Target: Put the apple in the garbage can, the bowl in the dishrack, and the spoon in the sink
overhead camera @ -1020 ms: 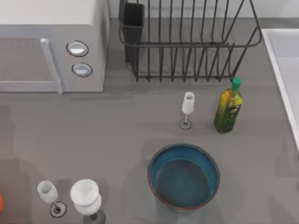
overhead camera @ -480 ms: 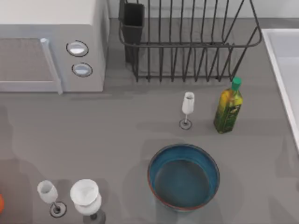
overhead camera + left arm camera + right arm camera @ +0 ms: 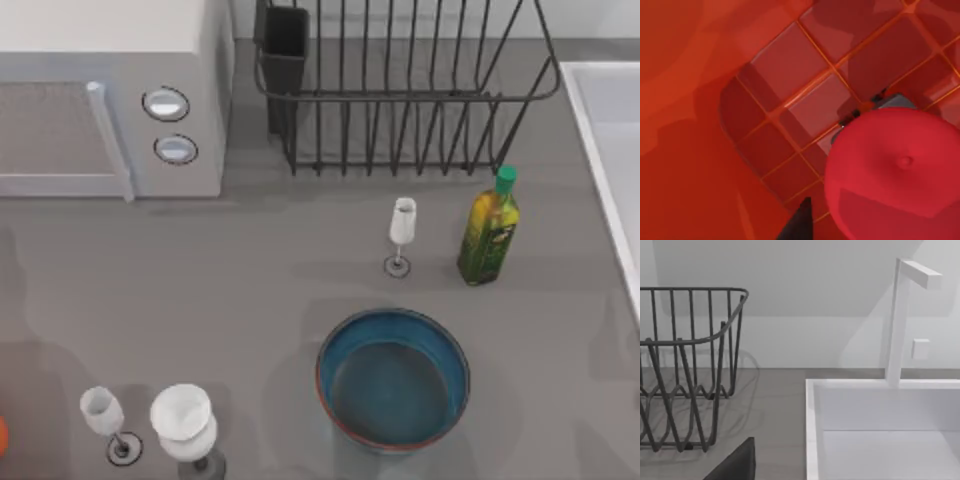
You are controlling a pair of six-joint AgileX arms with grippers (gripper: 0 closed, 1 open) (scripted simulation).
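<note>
The glossy red apple (image 3: pixel 895 170) hangs close to the left wrist camera, above the gridded red floor of the garbage can (image 3: pixel 790 110). A dark part of my left gripper (image 3: pixel 800 225) shows just beside it; whether it holds the apple is unclear. The blue bowl (image 3: pixel 393 390) with its reddish-brown rim stands upright at the table's front centre. At the back is the black wire dishrack (image 3: pixel 400 95) (image 3: pixel 680 342). The pale sink (image 3: pixel 610 110) (image 3: pixel 812 430) lies at the right edge. A dark part of my right gripper (image 3: pixel 737 462) hovers near the sink and rack. The spoon is out of view.
A grey-white microwave (image 3: pixel 110 100) fills the back left. A small wine glass (image 3: pixel 401 232) and a green-capped oil bottle (image 3: pixel 489 228) stand between rack and bowl. Two more glasses (image 3: pixel 150 425) are at the front left, with an orange object (image 3: pixel 2 435) at the left edge. A white faucet (image 3: pixel 900 320) rises behind the sink.
</note>
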